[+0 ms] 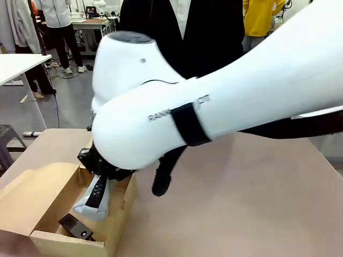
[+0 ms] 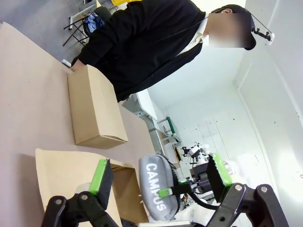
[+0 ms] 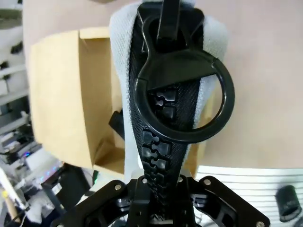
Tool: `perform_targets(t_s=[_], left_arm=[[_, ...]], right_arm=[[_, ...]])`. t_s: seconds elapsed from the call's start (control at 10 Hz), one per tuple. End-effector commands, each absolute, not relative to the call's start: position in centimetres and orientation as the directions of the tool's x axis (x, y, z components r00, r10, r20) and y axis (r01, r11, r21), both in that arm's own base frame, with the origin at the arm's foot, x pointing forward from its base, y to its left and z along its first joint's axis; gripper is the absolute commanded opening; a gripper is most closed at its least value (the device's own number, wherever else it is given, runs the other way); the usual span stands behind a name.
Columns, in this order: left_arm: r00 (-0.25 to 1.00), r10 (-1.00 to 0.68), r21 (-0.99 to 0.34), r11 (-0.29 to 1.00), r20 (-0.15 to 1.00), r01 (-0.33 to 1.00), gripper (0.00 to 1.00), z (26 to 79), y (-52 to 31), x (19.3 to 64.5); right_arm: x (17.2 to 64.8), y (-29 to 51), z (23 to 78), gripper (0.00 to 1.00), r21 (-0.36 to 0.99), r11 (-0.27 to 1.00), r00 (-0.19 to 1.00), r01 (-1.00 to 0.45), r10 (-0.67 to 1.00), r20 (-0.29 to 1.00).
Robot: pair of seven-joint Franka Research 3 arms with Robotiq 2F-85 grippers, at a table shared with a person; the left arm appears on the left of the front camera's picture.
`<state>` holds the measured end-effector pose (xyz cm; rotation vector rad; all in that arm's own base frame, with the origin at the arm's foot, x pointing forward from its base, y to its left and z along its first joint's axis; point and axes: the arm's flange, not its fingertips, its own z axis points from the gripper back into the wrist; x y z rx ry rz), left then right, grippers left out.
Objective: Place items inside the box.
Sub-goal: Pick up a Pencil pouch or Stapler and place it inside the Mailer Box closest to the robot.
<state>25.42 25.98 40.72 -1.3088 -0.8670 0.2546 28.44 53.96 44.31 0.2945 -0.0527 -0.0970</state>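
Note:
The open cardboard box (image 1: 122,214) sits at the table's near left corner. My right gripper (image 1: 95,163) reaches across over it, shut on the grey "CAMPUS" pouch (image 1: 95,199), which hangs upright with its lower end inside the box. In the right wrist view my right gripper (image 3: 158,191) clamps the pouch (image 3: 213,35) by its black zip, whose ring pull (image 3: 182,101) points toward the camera. A black stapler (image 1: 75,227) lies on the box floor. My left gripper (image 2: 160,174) is open, and the pouch (image 2: 156,187) shows beyond its green pads (image 2: 101,176).
A person in black stands at the far side, one hand resting by a second, closed cardboard box (image 2: 94,106) on the table. The box's open flap (image 1: 32,193) spreads to the left. The tan tabletop (image 1: 246,203) lies to the right.

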Motion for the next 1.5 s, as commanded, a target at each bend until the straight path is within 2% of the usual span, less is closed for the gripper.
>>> perform_targets(t_s=[0.0, 0.7, 1.0, 1.1, 1.2, 1.3, 1.4], left_arm=[[0.654, 0.625, -0.905, 0.279, 0.426, 0.322, 1.0, 40.8, 25.8, 25.5], [0.654, 0.625, -0.905, 0.279, 0.426, 0.322, 1.0, 40.8, 25.8, 25.5], [0.654, 0.625, -0.905, 0.279, 0.426, 0.322, 1.0, 40.8, 25.8, 25.5], [0.654, 0.625, -0.905, 0.279, 0.426, 0.322, 1.0, 40.8, 25.8, 25.5], [0.654, 0.625, -0.905, 0.279, 0.426, 0.322, 1.0, 40.8, 25.8, 25.5], [0.654, 0.625, -0.905, 0.279, 0.426, 0.322, 1.0, 40.8, 25.8, 25.5], [0.654, 0.625, -0.905, 0.279, 0.426, 0.322, 1.0, 40.8, 25.8, 25.5]], right_arm=[[29.5, 59.3, 43.8, 0.06, 0.246, 0.967, 0.998, 0.067, -0.067, -0.01], [30.6, 61.0, 37.3, 0.06, 0.13, 0.992, 0.988, -0.008, 0.027, -0.15], [30.9, 60.1, 37.2, 0.06, 0.127, 0.992, 0.987, 0.002, 0.018, -0.158], [30.8, 60.0, 37.1, 0.14, 0.135, 0.991, 0.986, -0.004, 0.026, -0.166], [30.8, 59.8, 37.0, 0.63, 0.142, 0.99, 0.984, -0.016, 0.041, -0.175], [30.7, 59.5, 37.0, 0.72, 0.158, 0.987, 0.984, -0.011, 0.039, -0.173], [30.6, 59.2, 37.2, 1.0, 0.17, 0.985, 0.985, -0.011, 0.04, -0.168]])
